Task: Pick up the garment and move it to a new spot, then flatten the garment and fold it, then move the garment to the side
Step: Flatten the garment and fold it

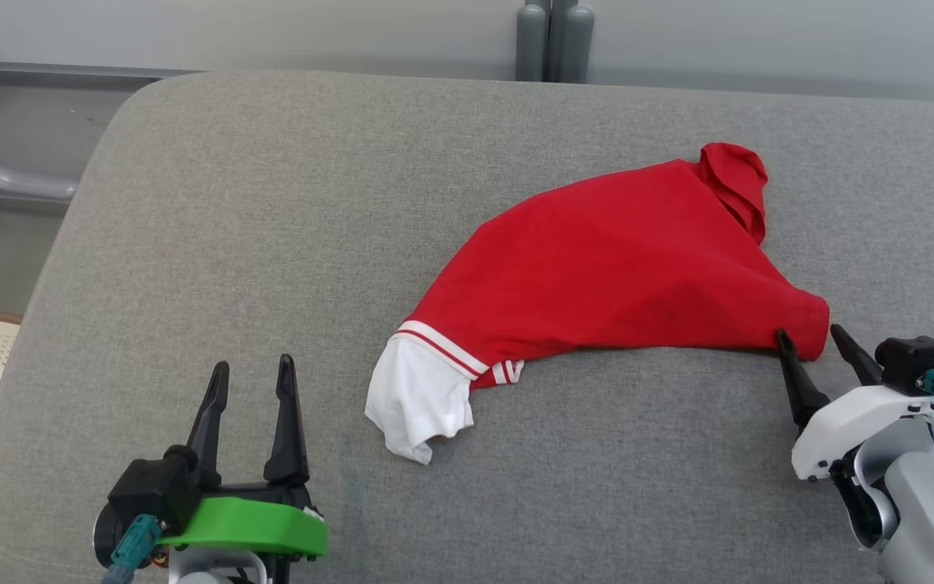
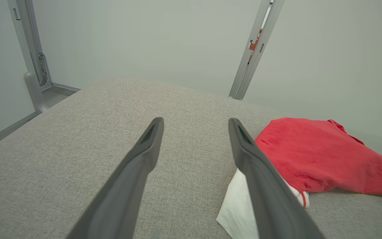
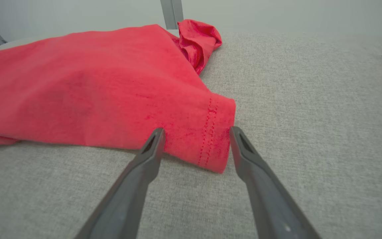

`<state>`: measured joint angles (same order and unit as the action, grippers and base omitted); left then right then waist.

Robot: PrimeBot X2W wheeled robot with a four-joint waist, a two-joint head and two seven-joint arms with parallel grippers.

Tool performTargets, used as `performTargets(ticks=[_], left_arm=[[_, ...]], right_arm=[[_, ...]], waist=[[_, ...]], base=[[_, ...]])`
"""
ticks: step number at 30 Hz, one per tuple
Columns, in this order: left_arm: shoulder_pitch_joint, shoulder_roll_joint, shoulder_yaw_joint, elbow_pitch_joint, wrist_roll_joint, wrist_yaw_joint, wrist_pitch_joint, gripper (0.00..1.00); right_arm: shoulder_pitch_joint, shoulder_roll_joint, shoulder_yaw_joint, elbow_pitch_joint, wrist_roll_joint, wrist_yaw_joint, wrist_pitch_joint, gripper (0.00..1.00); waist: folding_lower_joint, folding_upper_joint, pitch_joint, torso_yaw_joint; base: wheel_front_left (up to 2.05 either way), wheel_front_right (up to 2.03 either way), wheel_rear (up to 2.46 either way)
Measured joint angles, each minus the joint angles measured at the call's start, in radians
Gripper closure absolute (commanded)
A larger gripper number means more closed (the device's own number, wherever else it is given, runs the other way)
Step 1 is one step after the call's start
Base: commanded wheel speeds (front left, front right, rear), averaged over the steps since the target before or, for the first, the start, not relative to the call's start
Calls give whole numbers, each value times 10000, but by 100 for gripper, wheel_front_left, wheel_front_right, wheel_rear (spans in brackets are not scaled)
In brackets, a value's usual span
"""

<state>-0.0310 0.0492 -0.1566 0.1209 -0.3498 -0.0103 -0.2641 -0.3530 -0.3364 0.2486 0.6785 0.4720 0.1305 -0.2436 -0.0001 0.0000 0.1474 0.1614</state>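
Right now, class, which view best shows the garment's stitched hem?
Right wrist view: the stitched hem lies close, stitch rows clear. The head view shows it small; the left wrist view shows the garment's opposite end.

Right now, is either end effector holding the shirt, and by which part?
Nothing held: right end effector open around hemmed corner of shirt; left end effector open, apart.
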Motion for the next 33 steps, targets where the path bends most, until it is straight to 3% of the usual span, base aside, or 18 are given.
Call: performTargets(ticks=[7,13,14,15,17,24,33], left_arm=[[-23,-2,-21,0,8,-42,0,0],[-113,-2,-25,44,33,-44,0,0],[-125,-2,-21,50,33,-44,0,0],[-126,-2,-19,59,33,-44,0,0],[-127,-2,-2,69,35,-44,0,0],[-125,0,94,33,48,-40,0,0],[-74,-2,217,-23,48,13,0,0]], right_arm=[[-236,539,-1116,188,-408,0,355,0],[-673,702,-1229,518,136,0,1143,0],[-713,711,-1154,518,259,0,1239,40],[-732,702,-1081,504,303,0,1294,64],[-746,685,-930,334,648,0,1423,100],[-678,265,-487,-1141,1300,0,1463,100],[620,-109,-727,-4707,1590,0,2663,100]], waist=[[0,0,161,100],[0,0,281,194],[0,0,290,211],[0,0,293,223],[0,0,283,231],[0,0,256,137],[0,0,111,-98]], base=[[0,0,0],[0,0,0],[0,0,0],[0,0,0],[0,0,0],[0,0,0],[0,0,0]])
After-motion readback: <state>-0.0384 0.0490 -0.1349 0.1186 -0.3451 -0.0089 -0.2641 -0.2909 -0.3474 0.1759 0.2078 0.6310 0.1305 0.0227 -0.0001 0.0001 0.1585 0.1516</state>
